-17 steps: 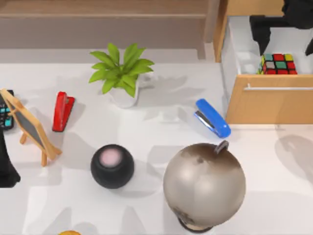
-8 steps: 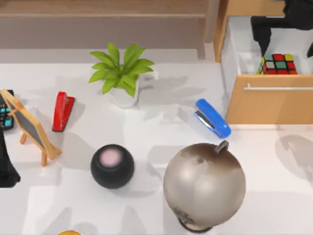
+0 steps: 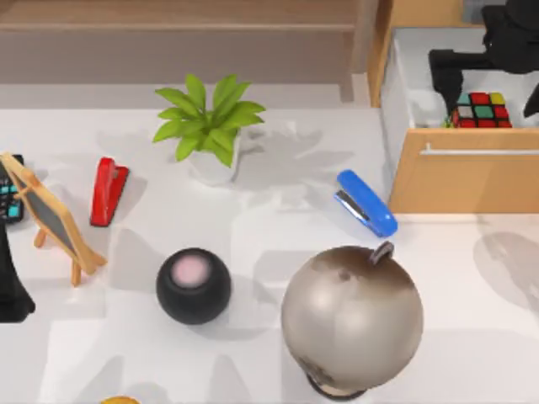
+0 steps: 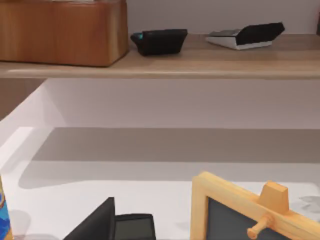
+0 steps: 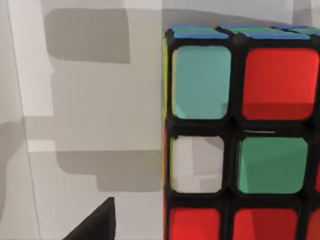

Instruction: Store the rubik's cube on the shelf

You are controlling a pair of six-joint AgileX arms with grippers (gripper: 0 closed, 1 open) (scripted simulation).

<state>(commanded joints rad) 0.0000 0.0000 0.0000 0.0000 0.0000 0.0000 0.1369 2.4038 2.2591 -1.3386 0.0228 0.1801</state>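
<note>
— Multi-coloured and black-edged, the rubik's cube (image 3: 481, 110) is seen lying in the open drawer (image 3: 421, 84) of the orange-tan cabinet (image 3: 459, 181) at the worktop's (image 3: 253, 244) right rear corner. Has anything been grasped?

— No hold can be confirmed. The right tool (image 3: 488, 67) is hung directly over the cube, one dark finger (image 3: 446, 71) reaching down beside it; whether the fingers are spread or closed cannot be told. In the right wrist view the cube (image 5: 240, 140) is shown very close, resting on the white drawer floor.

— And the shelf (image 3: 177, 38)?

— It is stretched along the rear of the worktop, left of the cabinet, well apart from the cube. In the left wrist view a wooden box (image 4: 62, 30) and two dark devices (unidentifiable) are carried on a shelf board (image 4: 200, 65).

— So what remains?

— Nearly everything, it is judged: the grasp, the lift out of the drawer and the carry across. The left arm (image 3: 13, 286) is parked at the worktop's left edge by the small chalkboard (image 3: 50, 217).
</note>
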